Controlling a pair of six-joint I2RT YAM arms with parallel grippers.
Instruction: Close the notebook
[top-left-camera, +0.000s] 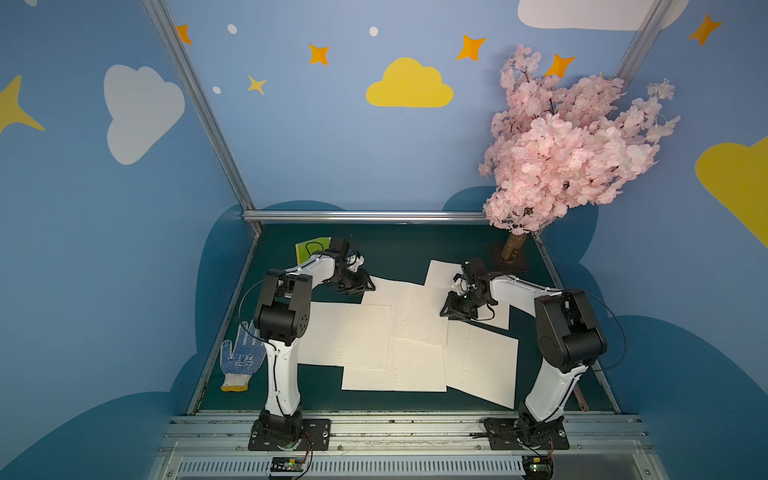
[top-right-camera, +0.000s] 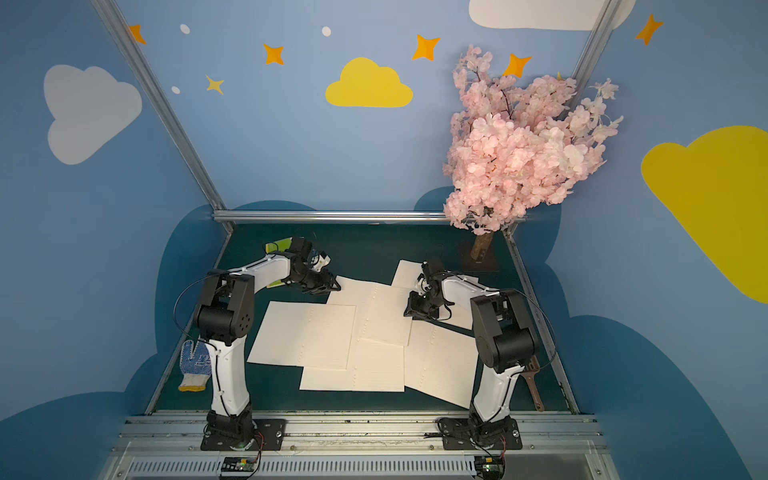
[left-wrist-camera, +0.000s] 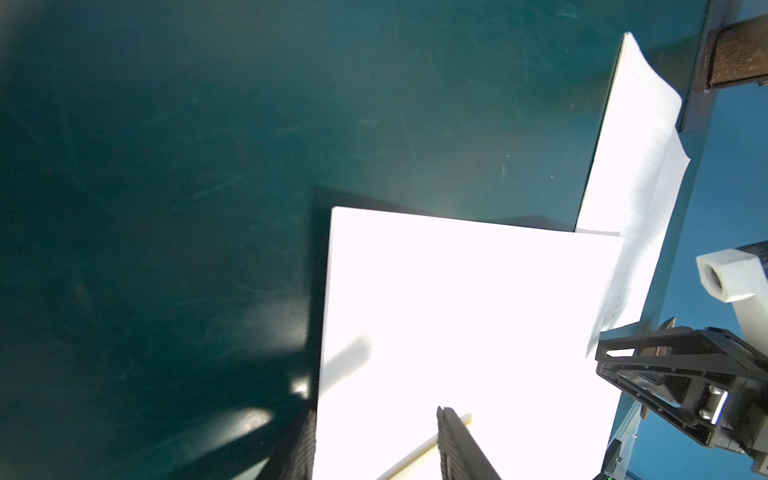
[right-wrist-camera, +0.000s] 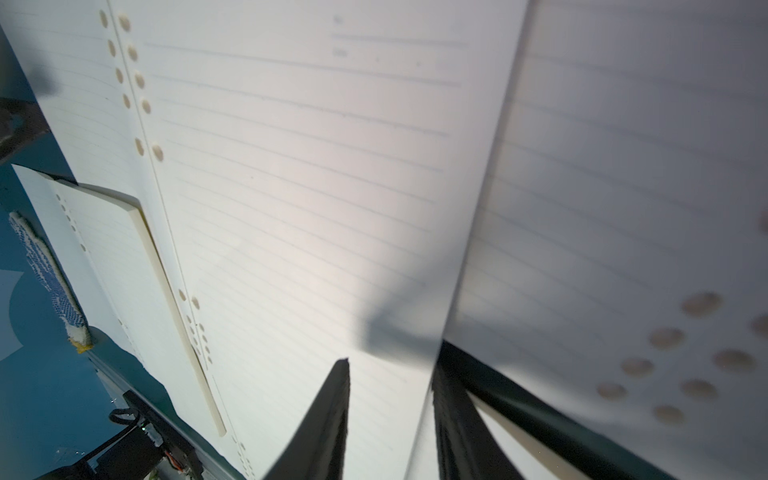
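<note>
Notebooks, five, lie open near one glove.

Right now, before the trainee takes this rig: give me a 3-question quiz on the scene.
1. True or false: the glove lies on the right hand's side of the table.
2. Multiple choice: what stands at the far right corner? A. pink blossom tree B. desk lamp C. mug
3. Short answer: what lies under the left hand and the right hand?

Key: 1. False, it lies on the left hand's side. 2. A. 3. Open notebooks, lined pages up.
</note>
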